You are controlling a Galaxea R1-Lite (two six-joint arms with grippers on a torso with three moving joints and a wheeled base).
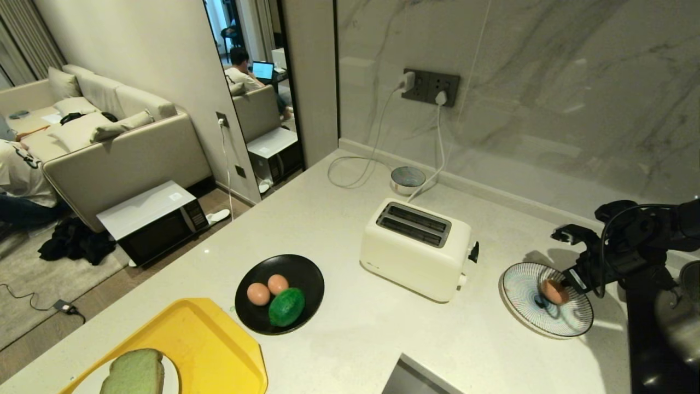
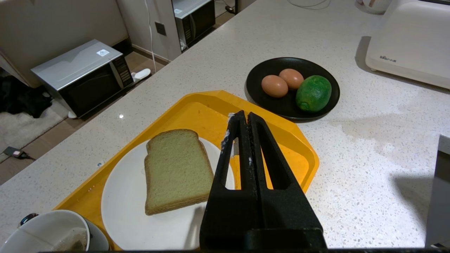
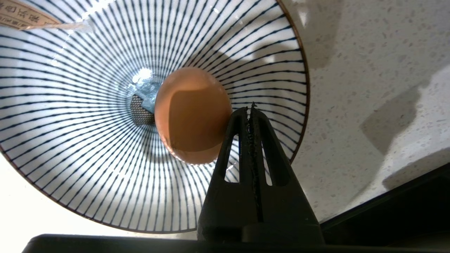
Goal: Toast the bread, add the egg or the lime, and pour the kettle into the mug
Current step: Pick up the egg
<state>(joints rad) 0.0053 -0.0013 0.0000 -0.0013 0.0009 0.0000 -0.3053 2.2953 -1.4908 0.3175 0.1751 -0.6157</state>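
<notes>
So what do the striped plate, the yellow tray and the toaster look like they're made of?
Striped plate: probably glazed ceramic; it is glossy, with bright glints over fine dark radial lines and a thin brown rim.
Yellow tray: likely plastic; one even colour, a moulded raised rim and a dull sheen.
Toaster: the cream shell looks like smooth plastic, the dark slotted top perhaps metal, though that is hard to tell.

Toaster [image 2: 411, 38]: small dark brand mark low on its side, too small to read. Striped bowl [image 3: 88, 168]: tan paper label at rim, printed characters, illegible.
</notes>
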